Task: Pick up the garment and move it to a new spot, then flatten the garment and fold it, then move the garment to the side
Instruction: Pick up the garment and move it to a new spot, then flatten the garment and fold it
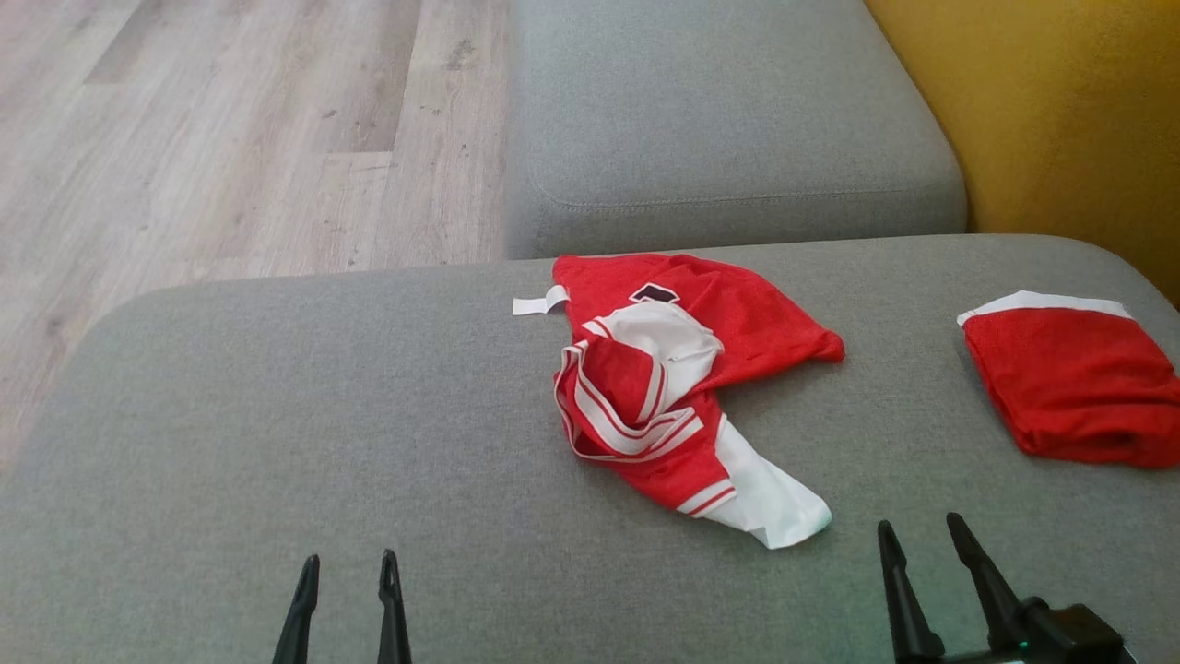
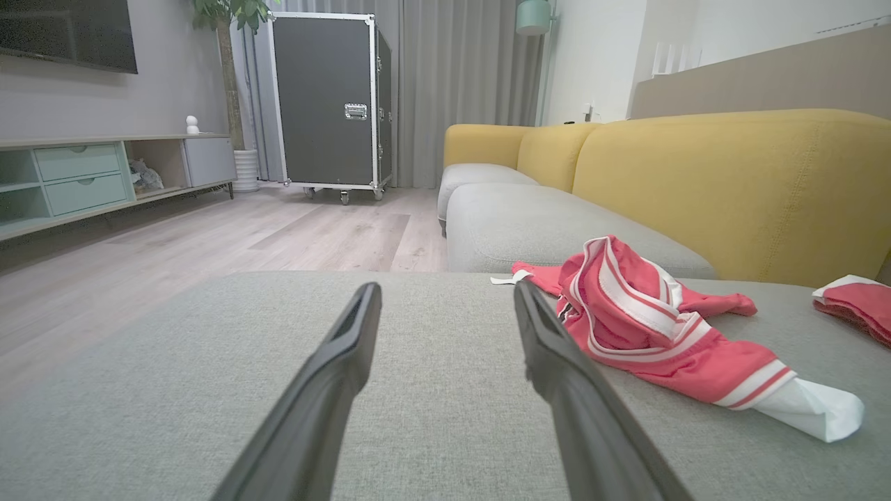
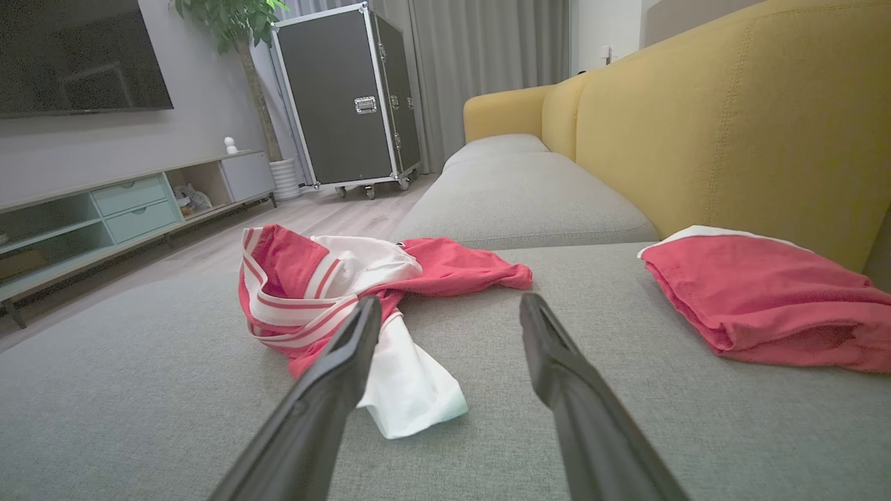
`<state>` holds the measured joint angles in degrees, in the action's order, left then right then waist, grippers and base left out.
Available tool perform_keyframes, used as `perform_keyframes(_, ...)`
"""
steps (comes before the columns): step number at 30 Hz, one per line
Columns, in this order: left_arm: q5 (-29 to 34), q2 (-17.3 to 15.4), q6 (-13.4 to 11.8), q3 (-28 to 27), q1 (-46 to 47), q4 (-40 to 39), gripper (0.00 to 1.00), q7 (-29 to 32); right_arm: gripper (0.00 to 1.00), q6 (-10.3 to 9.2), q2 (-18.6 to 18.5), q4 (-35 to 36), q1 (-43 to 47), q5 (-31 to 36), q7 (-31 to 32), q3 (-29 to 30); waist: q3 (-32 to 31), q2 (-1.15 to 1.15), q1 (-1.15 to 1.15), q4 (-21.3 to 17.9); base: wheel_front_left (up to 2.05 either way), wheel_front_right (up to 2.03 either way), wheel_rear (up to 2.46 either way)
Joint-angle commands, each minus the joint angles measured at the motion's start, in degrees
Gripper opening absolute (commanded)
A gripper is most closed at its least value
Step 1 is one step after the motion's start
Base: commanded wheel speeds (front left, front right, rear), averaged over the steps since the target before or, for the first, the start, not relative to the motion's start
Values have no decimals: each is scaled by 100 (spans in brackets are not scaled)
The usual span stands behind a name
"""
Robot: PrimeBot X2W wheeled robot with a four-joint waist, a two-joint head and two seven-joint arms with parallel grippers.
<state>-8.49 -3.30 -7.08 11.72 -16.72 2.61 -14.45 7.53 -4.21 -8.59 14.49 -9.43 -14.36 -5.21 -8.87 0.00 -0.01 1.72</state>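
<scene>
The crumpled garment (image 1: 682, 387) looked light and limp; its near white sleeve end (image 1: 774, 507) seemed the easiest pinch. The left claw (image 1: 351, 556) and right claw (image 1: 919, 521) stood apart, empty.

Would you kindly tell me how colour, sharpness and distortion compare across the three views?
Head view: crumpled garment reads saturated red, slightly soft, shadows faint. Left wrist view: wide-angle stretch, red washed to pink, left gripper looming large. Right wrist view: same pink cast, even light.
</scene>
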Motion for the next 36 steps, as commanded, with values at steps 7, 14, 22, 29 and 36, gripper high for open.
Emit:
perform_keyframes(7, 97, 41, -56, -212, 219, -223, 100, -54, 100, -4, -2, 213, -218, 111, -63, -167, 27, 0, 1, -18, 0, 0, 0)
perform_keyframes(14, 83, 42, -144, -160, 207, -201, 100, -54, 100, -4, -8, 196, -223, 114, -63, -154, 29, 0, 1, -59, 0, 0, 0)
perform_keyframes(22, 115, 42, -194, -139, 243, -161, 100, -54, 100, -4, -9, 180, -257, 83, -63, -169, 29, 0, 1, -114, 0, 0, 0)
perform_keyframes(29, 134, 42, -53, 23, 519, -32, 100, -54, 100, -4, -44, 220, -316, 109, -63, -193, 182, 0, 1, -188, 0, 0, 0)
perform_keyframes(36, -144, 42, 216, 710, 1579, 730, 100, -54, 100, -4, -126, 298, -507, 159, -63, -292, 647, 0, 1, -373, 0, 0, 0)
